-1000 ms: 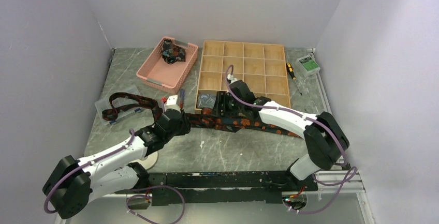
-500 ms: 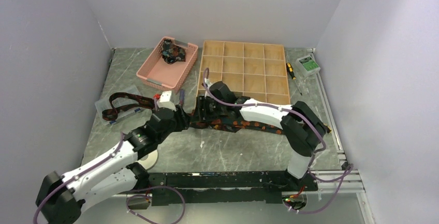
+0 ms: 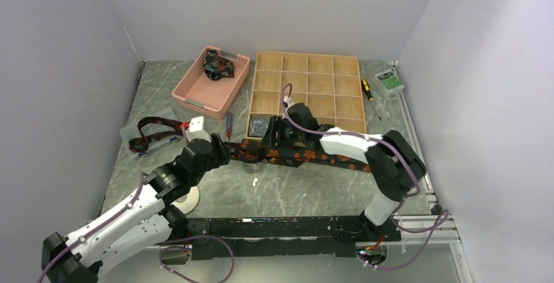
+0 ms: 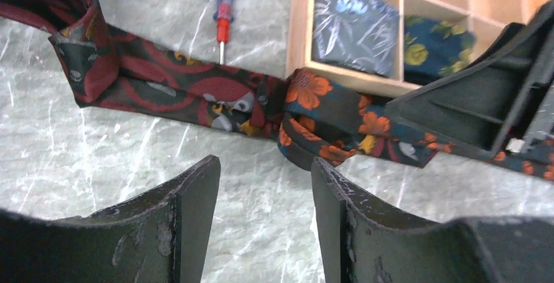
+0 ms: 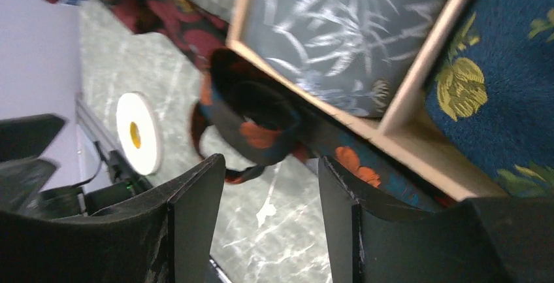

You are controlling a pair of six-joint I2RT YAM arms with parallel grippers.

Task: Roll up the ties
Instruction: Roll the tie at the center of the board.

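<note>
Our left gripper (image 4: 264, 168) has drawn back and opened, our right gripper (image 5: 271, 162) gapes too (both empty), the orange-flowered tie (image 4: 326, 116) half-coiled against the wooden tray (image 4: 300, 21), two rolled ties (image 4: 356, 31) stowed, the maroon tie (image 4: 163, 83) unrolled.

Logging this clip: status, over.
Left gripper open, right gripper open, empty. Navy orange-flowered fabric tie loosely rolled at one end. Maroon patterned tie, wooden compartment tray crowd it.
</note>
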